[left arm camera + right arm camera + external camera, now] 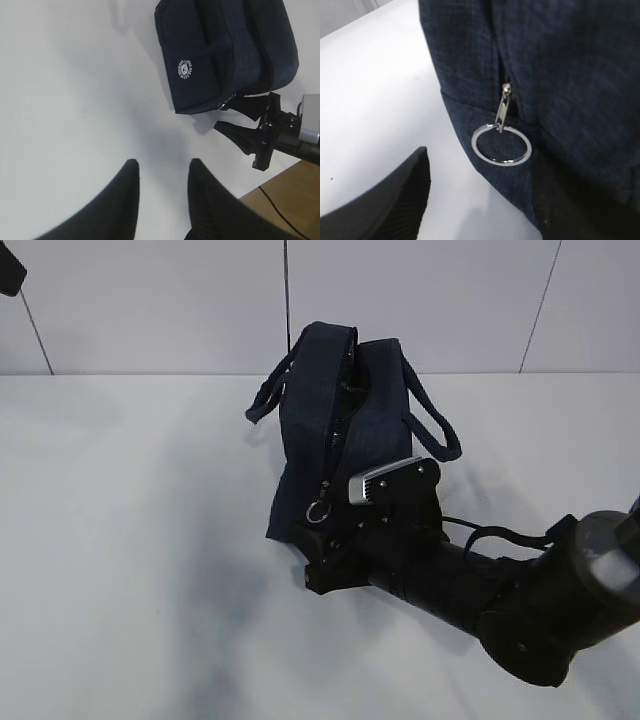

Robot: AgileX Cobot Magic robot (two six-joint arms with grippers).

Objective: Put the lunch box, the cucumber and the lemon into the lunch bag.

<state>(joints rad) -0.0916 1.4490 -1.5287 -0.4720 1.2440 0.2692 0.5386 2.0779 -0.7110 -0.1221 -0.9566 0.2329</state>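
The dark navy lunch bag (335,430) stands on the white table with its top zipper open, and the silver ring pull (319,511) hangs at its near end. My right gripper (318,558) sits low at that end, open. In the right wrist view the ring pull (501,145) hangs just beyond the fingers, and the bag's lower corner (520,190) lies between them. My left gripper (162,172) hovers open over bare table with nothing between its fingers, the lunch bag (225,55) ahead to its right. The lunch box, the cucumber and the lemon are out of view.
Two padded handles (435,425) droop on either side of the bag. The table's edge and a brown floor (290,200) show at the lower right of the left wrist view. A dark part (8,275) pokes in at the exterior view's top left corner.
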